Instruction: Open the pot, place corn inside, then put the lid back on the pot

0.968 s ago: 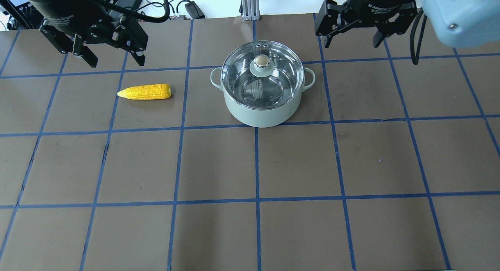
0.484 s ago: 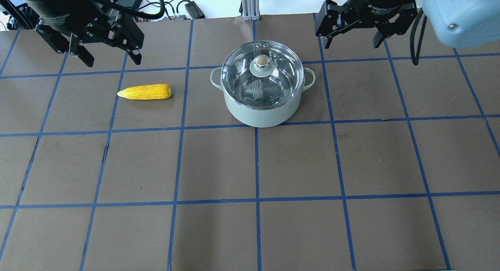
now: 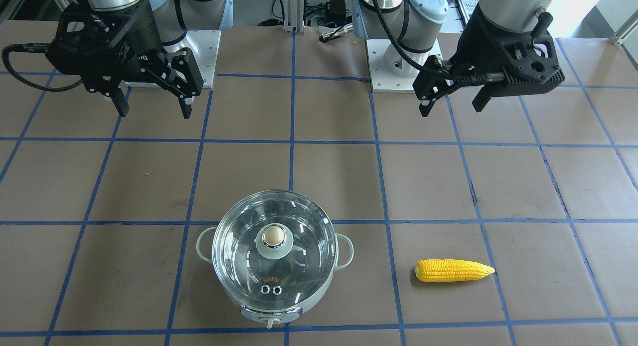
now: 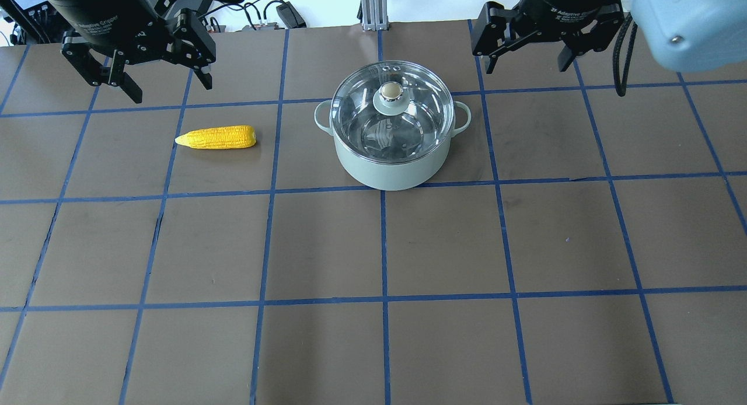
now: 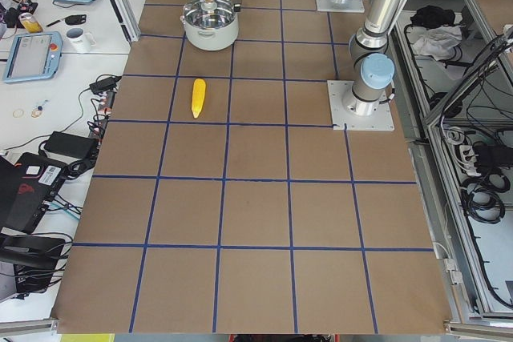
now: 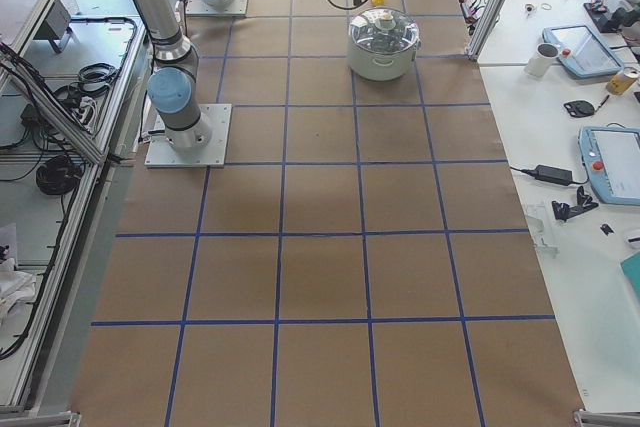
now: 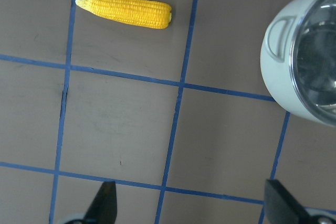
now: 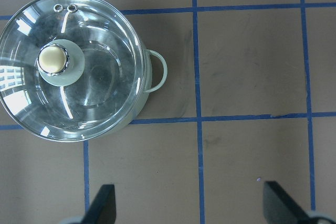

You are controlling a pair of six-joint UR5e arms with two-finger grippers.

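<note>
Step in hand: lid removal, not yet begun. The lid (image 4: 390,114) is seated on the pot (image 4: 394,173), with its ball knob at the centre. The corn (image 4: 217,138) lies on the tabletop (image 4: 443,241), well apart from the pot, on the robot's left of it.

Both pincers are spread wide and hold nothing. They hang back toward the robot's base, apparently well above the tabletop, though their height is not read cleanly from any view.

Key relation: the right pincer (image 4: 526,65) is the nearer one to the lid. In the right wrist view the knob is offset forward and toward the robot's left of the gap between the fingers. A forward and leftward shift is therefore judged necessary before descent, so that the knob is straddled.

The left pincer (image 4: 169,90) is nearly in line with the corn, which lies straight ahead of it. The corn's long axis runs left to right, with the tip pointing away from the pot. The left pincer's opening runs roughly along that same axis, so a wrist turn is judged likely before a grip across the cob.

Room: bare tabletop is seen on the robot's right of the pot, suitable for setting the lid down. The pot's loop handles stick out on both sides.
</note>
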